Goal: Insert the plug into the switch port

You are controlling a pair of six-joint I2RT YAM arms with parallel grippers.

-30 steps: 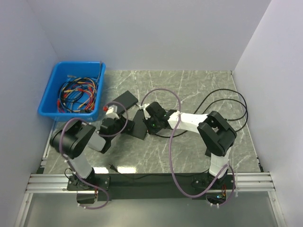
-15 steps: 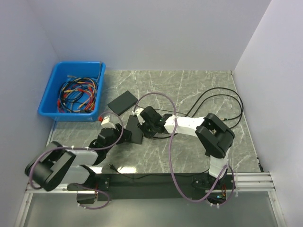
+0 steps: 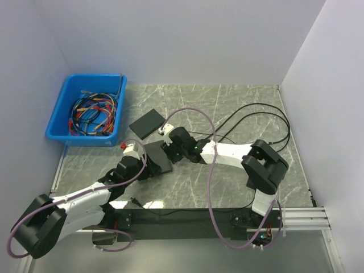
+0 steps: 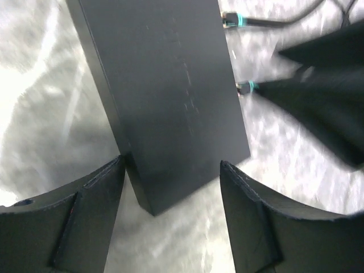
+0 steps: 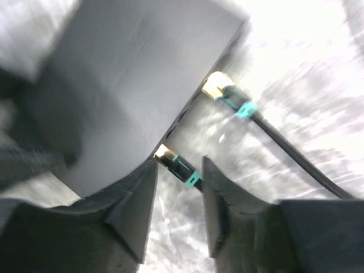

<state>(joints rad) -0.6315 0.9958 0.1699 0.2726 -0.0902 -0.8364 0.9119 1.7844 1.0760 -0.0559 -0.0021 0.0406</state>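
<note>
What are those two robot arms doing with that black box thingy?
They are working at a black switch box. The left gripper is open, with its fingers on either side of the box's near end. The right gripper is open too, around a teal-booted plug whose metal tip meets the box's side. A second plug sits further along the same side. Whether either one is pushed fully in cannot be told.

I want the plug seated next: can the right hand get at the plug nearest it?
Probably yes: the nearer plug lies between the right hand's open fingers, at the edge of the switch, with nothing over it. The other plug lies apart, out of the way.
</note>
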